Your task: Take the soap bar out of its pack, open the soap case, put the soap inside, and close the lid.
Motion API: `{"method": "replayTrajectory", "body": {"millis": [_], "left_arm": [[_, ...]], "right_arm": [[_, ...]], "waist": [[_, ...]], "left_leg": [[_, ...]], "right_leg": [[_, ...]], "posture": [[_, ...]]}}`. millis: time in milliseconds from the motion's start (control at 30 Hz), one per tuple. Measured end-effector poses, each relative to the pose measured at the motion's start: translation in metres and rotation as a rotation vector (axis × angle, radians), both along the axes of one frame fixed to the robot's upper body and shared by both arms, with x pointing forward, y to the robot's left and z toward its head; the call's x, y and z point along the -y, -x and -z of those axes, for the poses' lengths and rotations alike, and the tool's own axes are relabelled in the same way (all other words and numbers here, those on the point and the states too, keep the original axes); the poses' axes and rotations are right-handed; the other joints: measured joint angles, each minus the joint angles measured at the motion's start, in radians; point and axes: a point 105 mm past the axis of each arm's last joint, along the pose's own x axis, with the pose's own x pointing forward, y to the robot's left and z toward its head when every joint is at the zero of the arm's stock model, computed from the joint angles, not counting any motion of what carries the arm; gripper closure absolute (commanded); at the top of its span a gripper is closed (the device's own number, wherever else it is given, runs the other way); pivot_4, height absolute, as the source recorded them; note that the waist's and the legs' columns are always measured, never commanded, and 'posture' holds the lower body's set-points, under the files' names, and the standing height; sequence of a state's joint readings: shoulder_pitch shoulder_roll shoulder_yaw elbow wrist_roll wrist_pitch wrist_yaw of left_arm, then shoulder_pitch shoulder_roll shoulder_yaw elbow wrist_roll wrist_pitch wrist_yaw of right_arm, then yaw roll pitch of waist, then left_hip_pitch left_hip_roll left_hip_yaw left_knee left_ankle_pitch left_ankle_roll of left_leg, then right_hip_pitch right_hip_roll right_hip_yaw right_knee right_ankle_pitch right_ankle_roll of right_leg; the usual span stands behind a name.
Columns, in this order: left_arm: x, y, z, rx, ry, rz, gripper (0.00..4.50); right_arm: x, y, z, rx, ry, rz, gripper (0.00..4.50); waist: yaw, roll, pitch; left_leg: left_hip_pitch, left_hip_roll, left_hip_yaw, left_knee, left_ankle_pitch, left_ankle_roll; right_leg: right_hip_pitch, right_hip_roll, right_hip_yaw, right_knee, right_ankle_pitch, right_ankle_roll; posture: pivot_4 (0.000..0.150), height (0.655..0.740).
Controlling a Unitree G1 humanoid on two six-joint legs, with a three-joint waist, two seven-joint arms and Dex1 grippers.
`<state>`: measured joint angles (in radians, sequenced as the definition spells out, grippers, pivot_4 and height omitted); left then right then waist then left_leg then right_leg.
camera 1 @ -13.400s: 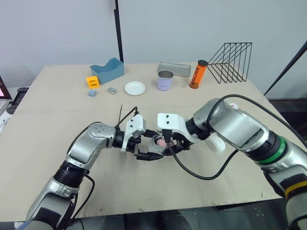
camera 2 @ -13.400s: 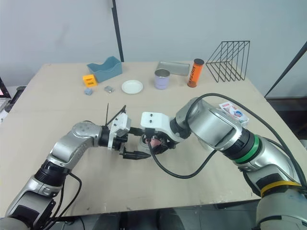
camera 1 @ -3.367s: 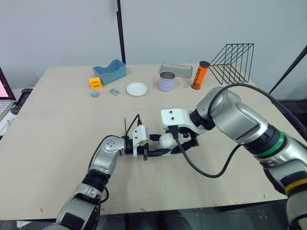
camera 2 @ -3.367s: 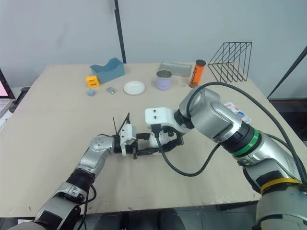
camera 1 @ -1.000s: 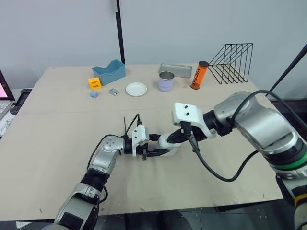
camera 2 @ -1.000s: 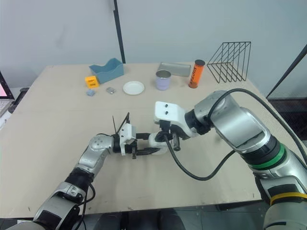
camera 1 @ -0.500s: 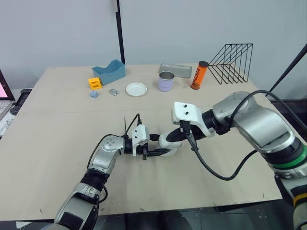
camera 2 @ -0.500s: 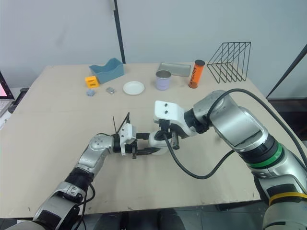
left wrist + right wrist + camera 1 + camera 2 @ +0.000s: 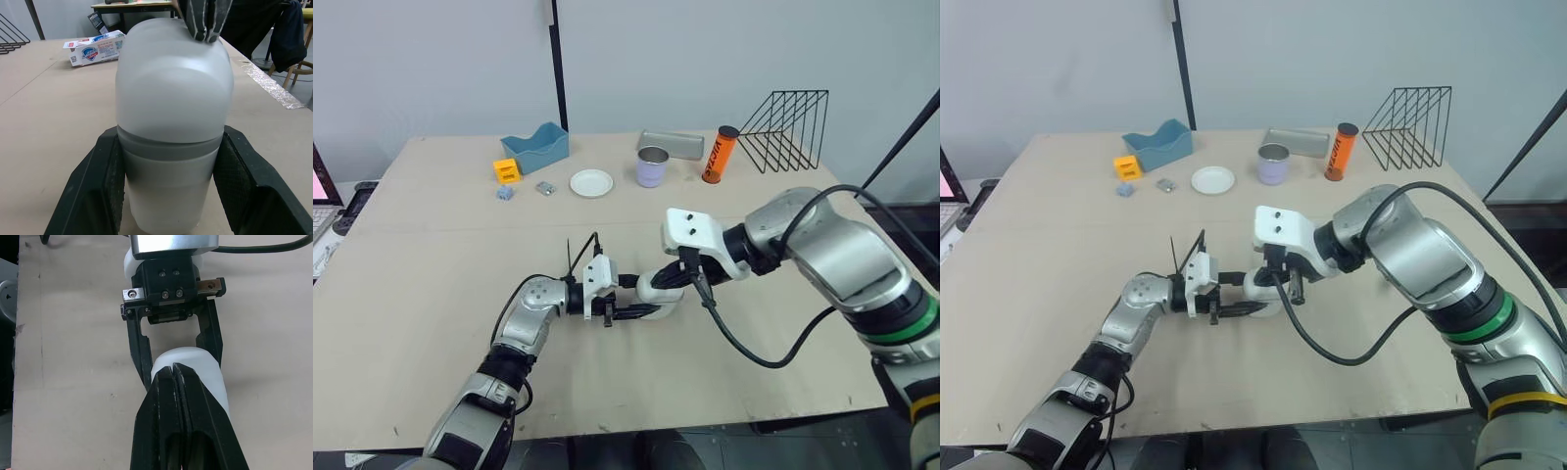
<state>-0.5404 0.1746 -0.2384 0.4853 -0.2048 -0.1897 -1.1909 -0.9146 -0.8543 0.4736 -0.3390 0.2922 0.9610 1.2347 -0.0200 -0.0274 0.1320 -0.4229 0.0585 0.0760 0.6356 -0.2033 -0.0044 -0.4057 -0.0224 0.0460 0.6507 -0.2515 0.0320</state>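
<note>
A white oval soap case (image 9: 656, 291) with its lid down is held up over the table's middle. My left gripper (image 9: 644, 297) is shut on it, one black finger (image 9: 98, 181) along each long side. My right gripper (image 9: 175, 369) comes in from the right. It is shut, and its joined tips rest on the lid's far end (image 9: 203, 22). The soap pack (image 9: 95, 46), a white and blue printed box, lies flat on the table beyond the case. Whether soap is inside the case is hidden.
Along the table's back stand a blue tray (image 9: 536, 147), an orange block (image 9: 505, 169), a white plate (image 9: 592, 182), a lilac cup (image 9: 652, 165), a grey tray (image 9: 672, 143), an orange can (image 9: 718, 154) and a black wire rack (image 9: 788, 127).
My right gripper has risen slightly over the case. The left gripper has moved a little down and sideways and closed on the case.
</note>
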Motion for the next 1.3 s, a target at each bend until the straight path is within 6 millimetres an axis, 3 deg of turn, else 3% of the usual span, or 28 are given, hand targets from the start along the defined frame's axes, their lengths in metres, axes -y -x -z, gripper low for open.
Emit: {"method": "replayTrajectory", "body": {"millis": [900, 1033, 1100, 1200, 1300], "left_arm": [[0.000, -0.001, 0.002, -0.014, -0.005, -0.006, 2.51], [-0.001, 0.000, 0.001, -0.006, -0.004, -0.005, 2.51], [-0.001, 0.000, 0.000, -0.003, -0.005, -0.002, 2.51], [-0.001, 0.001, 0.001, 0.000, -0.004, 0.000, 2.51], [-0.001, 0.001, 0.001, 0.001, -0.005, 0.001, 2.51]], "right_arm": [[0.001, -0.011, 0.002, -0.030, -0.034, 0.061, 4.48], [0.004, -0.018, -0.013, -0.047, -0.115, 0.131, 4.48], [0.001, -0.016, -0.038, -0.012, -0.209, 0.115, 4.48], [0.003, -0.008, -0.071, 0.057, -0.299, 0.090, 3.73], [0.016, 0.000, -0.077, 0.067, -0.322, 0.103, 2.55]], "waist": [[0.000, -0.005, -0.006], [0.000, -0.004, -0.006], [0.000, -0.004, -0.005], [0.002, -0.004, -0.005], [0.002, -0.004, -0.005]], "left_leg": [[0.000, 0.000, 0.000, 0.000, 0.000, 0.000], [-0.001, 0.000, 0.000, -0.001, 0.000, 0.000], [-0.001, 0.000, -0.001, -0.002, 0.000, 0.001], [-0.001, 0.000, -0.001, -0.002, -0.001, 0.001], [-0.001, 0.000, -0.001, -0.002, -0.001, 0.000]], "right_leg": [[0.000, 0.000, -0.001, 0.000, -0.001, -0.002], [-0.001, 0.000, 0.000, 0.000, -0.001, -0.001], [-0.001, 0.000, 0.000, 0.000, -0.001, -0.001], [0.000, 0.000, -0.001, 0.000, -0.001, -0.001], [0.000, -0.001, -0.001, -0.001, -0.001, -0.001]], "posture": [[0.150, 0.7393], [0.150, 0.7393], [0.150, 0.7393], [0.150, 0.7393], [0.150, 0.7393]]}}
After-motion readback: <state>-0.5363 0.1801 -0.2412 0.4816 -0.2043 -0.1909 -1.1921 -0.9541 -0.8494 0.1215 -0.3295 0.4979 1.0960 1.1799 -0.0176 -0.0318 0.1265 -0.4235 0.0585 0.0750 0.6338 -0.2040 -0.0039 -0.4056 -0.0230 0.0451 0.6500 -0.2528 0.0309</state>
